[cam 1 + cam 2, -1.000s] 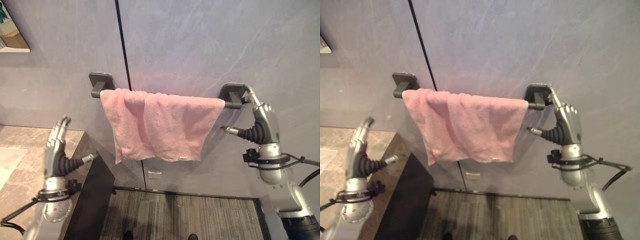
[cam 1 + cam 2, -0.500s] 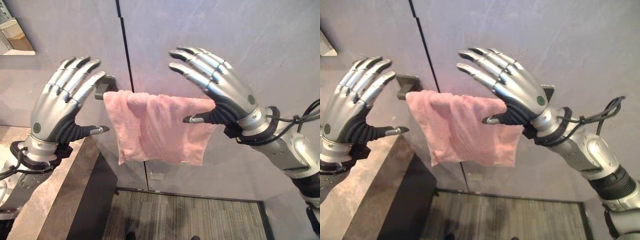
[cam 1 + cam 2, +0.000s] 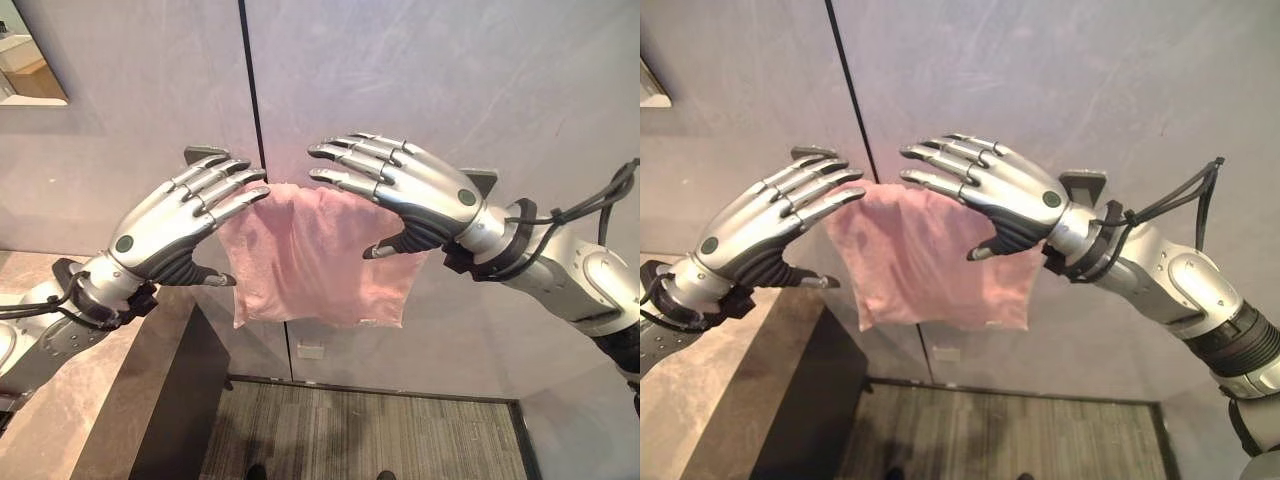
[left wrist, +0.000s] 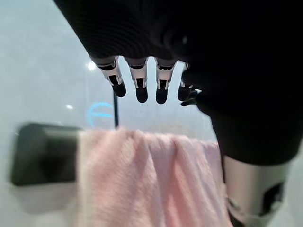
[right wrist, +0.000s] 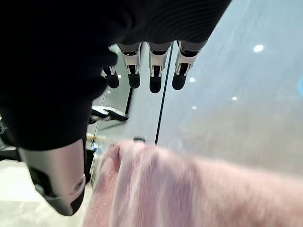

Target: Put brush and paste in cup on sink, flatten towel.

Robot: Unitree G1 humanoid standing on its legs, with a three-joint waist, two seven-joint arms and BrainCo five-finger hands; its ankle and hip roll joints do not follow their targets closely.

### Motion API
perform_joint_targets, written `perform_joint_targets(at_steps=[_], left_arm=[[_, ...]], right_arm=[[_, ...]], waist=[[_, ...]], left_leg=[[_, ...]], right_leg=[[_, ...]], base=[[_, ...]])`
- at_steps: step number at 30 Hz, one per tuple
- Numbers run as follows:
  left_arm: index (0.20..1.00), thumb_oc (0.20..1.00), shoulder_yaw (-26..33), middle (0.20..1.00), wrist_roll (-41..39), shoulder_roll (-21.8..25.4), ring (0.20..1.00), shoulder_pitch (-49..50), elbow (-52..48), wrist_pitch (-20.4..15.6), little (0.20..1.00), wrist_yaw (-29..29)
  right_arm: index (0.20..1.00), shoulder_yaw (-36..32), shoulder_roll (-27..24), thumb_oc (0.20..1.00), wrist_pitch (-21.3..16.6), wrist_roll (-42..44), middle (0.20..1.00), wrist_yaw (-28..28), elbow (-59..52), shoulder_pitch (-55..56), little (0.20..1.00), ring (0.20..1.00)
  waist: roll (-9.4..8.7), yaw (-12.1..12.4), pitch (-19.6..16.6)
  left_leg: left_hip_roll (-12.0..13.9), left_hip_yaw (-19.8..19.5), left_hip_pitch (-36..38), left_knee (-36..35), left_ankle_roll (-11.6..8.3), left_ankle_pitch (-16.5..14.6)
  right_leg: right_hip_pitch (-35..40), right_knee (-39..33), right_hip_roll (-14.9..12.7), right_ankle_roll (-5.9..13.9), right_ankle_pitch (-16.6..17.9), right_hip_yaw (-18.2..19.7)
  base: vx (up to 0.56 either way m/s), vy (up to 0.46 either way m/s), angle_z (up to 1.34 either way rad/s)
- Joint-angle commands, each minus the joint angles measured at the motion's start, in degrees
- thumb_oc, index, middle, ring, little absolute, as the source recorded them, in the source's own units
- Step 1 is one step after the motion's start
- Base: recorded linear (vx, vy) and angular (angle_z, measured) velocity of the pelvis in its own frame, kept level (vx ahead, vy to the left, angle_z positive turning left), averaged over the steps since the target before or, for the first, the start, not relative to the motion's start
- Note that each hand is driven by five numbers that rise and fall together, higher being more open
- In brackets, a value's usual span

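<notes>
**Both hands raised, fingers spread, before the hanging towel**

From the left eye we see the pink towel (image 3: 318, 255) draped over a dark wall rail, its long axis running level along the rail and its loose edge hanging down, bunched in folds; behind it stands a grey wall (image 3: 450, 80) with a dark vertical seam, below lies striped flooring (image 3: 370, 430), and a stone worktop (image 3: 60, 420) sits at lower left; the left hand (image 3: 165, 235) and the right hand (image 3: 420, 190) hover in front of the towel's upper corners, fingers straight, grasping nothing.

From the right eye we see the rail's bracket (image 3: 1085, 182) just behind the right hand.

From the left wrist we see relaxed fingers above the towel's top edge, apart from it.

From the right wrist we see the same: straight fingers, the towel beyond them.
</notes>
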Motion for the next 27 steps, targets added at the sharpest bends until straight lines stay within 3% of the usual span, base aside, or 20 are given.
perform_joint_targets(at_steps=[1,9,18,27], left_arm=[[1.000,1.000,-2.0,1.000,-3.3,3.5,1.000,-6.5,1.4,0.2,1.000,-0.5],[1.000,1.000,-6.4,1.000,-3.7,-0.4,1.000,-11.7,6.0,1.4,1.000,-1.8],[1.000,1.000,-6.2,1.000,-2.3,-3.5,1.000,-11.7,9.6,2.9,1.000,-2.5],[1.000,1.000,-8.0,1.000,0.5,-2.1,1.000,-13.3,12.9,3.7,1.000,-4.0]], right_arm=[[1.000,2.6,0.4,1.000,1.0,2.0,1.000,0.7,2.5,-7.0,1.000,1.000],[1.000,3.2,5.1,1.000,3.2,0.1,1.000,1.9,7.6,-6.3,1.000,1.000],[1.000,3.2,7.7,1.000,4.1,-1.6,1.000,3.1,11.3,-4.9,1.000,1.000],[1.000,6.2,8.6,1.000,4.3,-3.1,1.000,4.9,14.6,-6.4,1.000,1.000]], waist=[[-2.00,-0.8,-0.6],[-1.27,-1.2,-0.2],[-0.69,-1.3,-0.2],[-0.44,-1.3,0.2]], left_leg=[[-2.1,2.7,1.7,0.1,2.06,-1.3],[-2.4,3.6,2.2,0.1,2.39,-1.7],[-2.3,4.0,2.0,0.1,2.39,-1.7],[-2.2,4.4,1.9,0.1,2.26,-1.7]], right_leg=[[3.2,0.0,-1.4,2.94,-1.9,3.7],[2.6,-0.1,-1.6,3.03,-2.0,5.1],[2.1,-0.1,-1.7,2.97,-2.0,5.6],[1.7,-0.1,-1.6,3.00,-2.0,6.0]], base=[[0.02,0.014,-0.05],[0.02,0.015,-0.09],[0.01,0.002,-0.07],[0.00,0.000,0.00]])
